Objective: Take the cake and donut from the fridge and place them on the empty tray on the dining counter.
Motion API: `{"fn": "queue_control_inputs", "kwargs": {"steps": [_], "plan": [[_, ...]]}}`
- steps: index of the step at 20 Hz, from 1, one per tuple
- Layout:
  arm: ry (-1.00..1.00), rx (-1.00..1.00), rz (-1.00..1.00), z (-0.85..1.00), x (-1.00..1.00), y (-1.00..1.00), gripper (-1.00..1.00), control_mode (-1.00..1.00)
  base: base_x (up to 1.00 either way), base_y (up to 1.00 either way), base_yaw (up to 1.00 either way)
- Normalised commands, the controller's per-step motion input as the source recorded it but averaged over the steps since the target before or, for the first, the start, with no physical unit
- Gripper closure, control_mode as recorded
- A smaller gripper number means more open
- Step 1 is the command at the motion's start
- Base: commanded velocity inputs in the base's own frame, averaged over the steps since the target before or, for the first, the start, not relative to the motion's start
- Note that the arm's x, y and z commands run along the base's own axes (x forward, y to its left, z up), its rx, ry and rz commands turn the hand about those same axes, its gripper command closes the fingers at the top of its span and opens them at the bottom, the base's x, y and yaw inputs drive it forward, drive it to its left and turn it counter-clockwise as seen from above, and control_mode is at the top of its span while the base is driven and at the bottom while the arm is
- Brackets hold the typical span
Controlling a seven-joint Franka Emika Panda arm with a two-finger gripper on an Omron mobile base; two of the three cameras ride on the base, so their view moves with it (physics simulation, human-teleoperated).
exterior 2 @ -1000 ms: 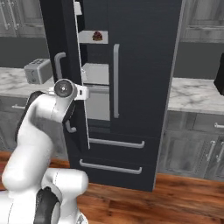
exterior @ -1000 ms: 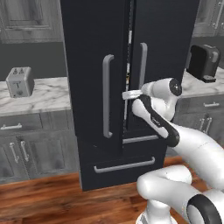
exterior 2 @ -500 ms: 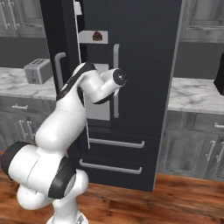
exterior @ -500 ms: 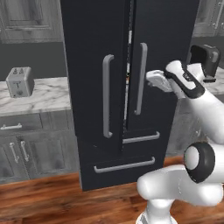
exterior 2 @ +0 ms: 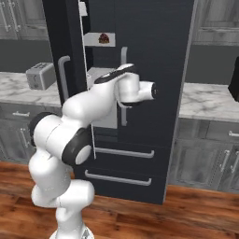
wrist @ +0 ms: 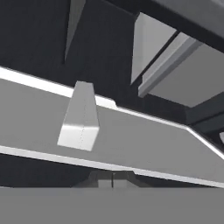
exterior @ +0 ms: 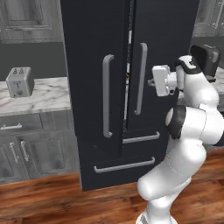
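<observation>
One black fridge [exterior: 100, 87] with two doors, two long silver vertical handles and two lower drawers stands between marble-topped wall counters; one boxy silver toaster [exterior: 19, 82] sits on the left counter; one small domed maroon cake [exterior 2: 104, 38] rests on a light grey shelf seen through the ajar left door in the right base view. The gripper [exterior: 152, 82] hangs just beside the right handle [exterior: 141, 78], jaws pressed fully together and holding nothing; half a second ago the hand was at nearly the same spot, while the elbow has since risen higher.

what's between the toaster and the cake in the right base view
The fridge's partly open left door, edge-on, stands between the toaster and the cake on its shelf in the right base view.
</observation>
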Motion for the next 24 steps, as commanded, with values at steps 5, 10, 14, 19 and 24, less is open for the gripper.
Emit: {"fn": "queue_control_inputs", "kwargs": {"steps": [5, 10, 14, 19, 24], "plan": [[-0.01, 0.17, 0.04, -0.51, 0.58, 0.33, 1.0, -1.0, 0.0, 0.0, 0.0], [0.09, 0.29, 0.13, -0.17, 0.76, 0.43, 1.0, -1.0, 0.0, 0.0, 0.0], [0.12, 0.2, 0.13, -0.01, 0.68, 0.34, 1.0, -1.0, 0.0, 0.0, 0.0], [0.21, 0.11, 0.21, -0.12, 0.54, 0.51, 1.0, -1.0, 0.0, 0.0, 0.0], [0.22, 0.12, 0.2, -0.11, 0.34, 0.27, 1.0, -1.0, 0.0, 0.0, 0.0]]}}
